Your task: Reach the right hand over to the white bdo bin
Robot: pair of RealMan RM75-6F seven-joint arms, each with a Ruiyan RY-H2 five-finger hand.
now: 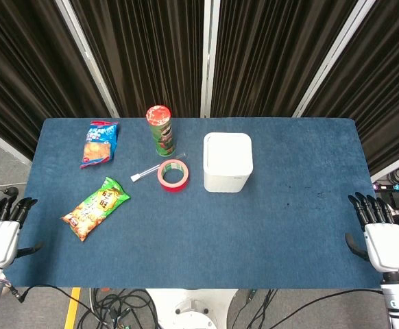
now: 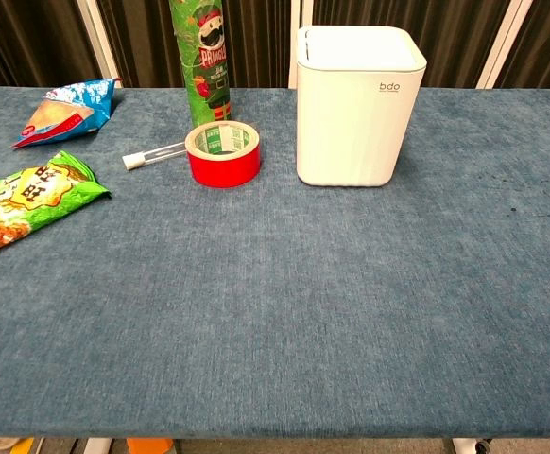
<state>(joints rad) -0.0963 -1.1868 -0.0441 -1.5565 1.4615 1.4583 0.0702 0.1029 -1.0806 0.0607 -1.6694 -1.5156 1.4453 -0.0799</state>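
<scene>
The white bdo bin [image 1: 227, 162] stands upright mid-table, just right of the red tape roll [image 1: 173, 175]. The right hand [image 1: 381, 241], well right of the bin, holds nothing, fingers extended. Reaching in too low could knock the bin onto the tape.

Your target, the white bdo bin [image 1: 227, 162] [image 2: 357, 104], stands upright toward the far middle of the blue table, rounded-square in shape, lid closed, its small grey "bdo" mark facing you in the chest view.
</scene>
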